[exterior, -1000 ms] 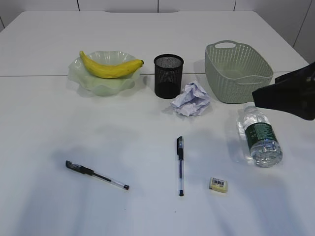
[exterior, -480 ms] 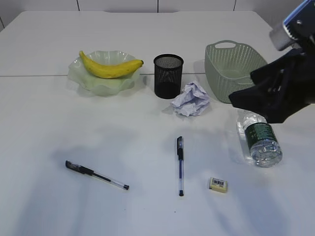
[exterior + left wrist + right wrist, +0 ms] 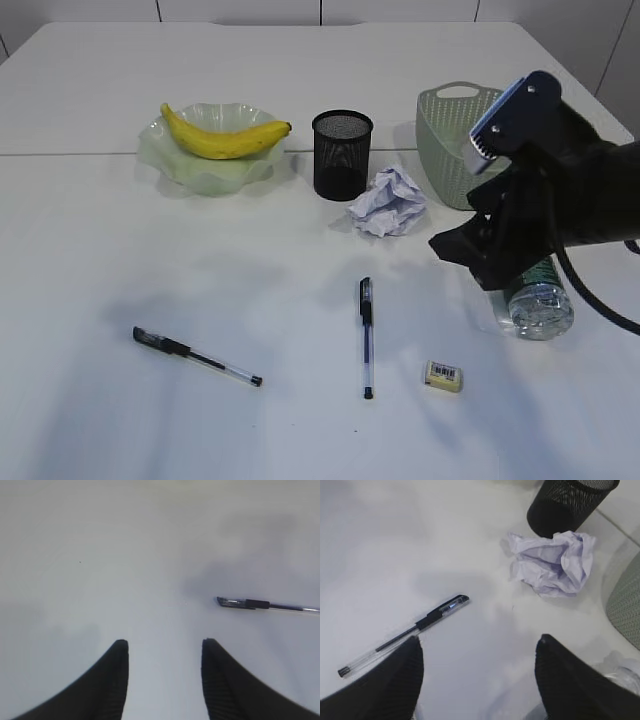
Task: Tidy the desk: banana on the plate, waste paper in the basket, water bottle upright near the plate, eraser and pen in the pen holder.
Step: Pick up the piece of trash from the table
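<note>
A banana point(image 3: 225, 140) lies on the pale green plate point(image 3: 160, 152). The black mesh pen holder point(image 3: 342, 155) stands beside crumpled paper point(image 3: 390, 203), with the green basket point(image 3: 480, 140) to its right. The water bottle point(image 3: 540, 300) lies on its side, partly hidden by my right arm. One pen point(image 3: 366, 335) lies mid-table, another pen point(image 3: 197, 356) at the front left, and the eraser point(image 3: 443, 375) near the front. My right gripper point(image 3: 460, 250) point(image 3: 480, 640) is open and empty above the table between paper point(image 3: 552, 562) and pen point(image 3: 405, 634). My left gripper point(image 3: 164, 642) is open and empty, left of a pen point(image 3: 265, 605).
The right wrist view shows the pen holder point(image 3: 570, 502) at the top, the basket's wall point(image 3: 625, 605) at the right edge and part of the bottle point(image 3: 620, 665) at the lower right. The left arm does not show in the exterior view.
My right arm has swung in from the right edge, leftward over the bottle, with its gripper now nearer the crumpled paper. The objects have not moved.
</note>
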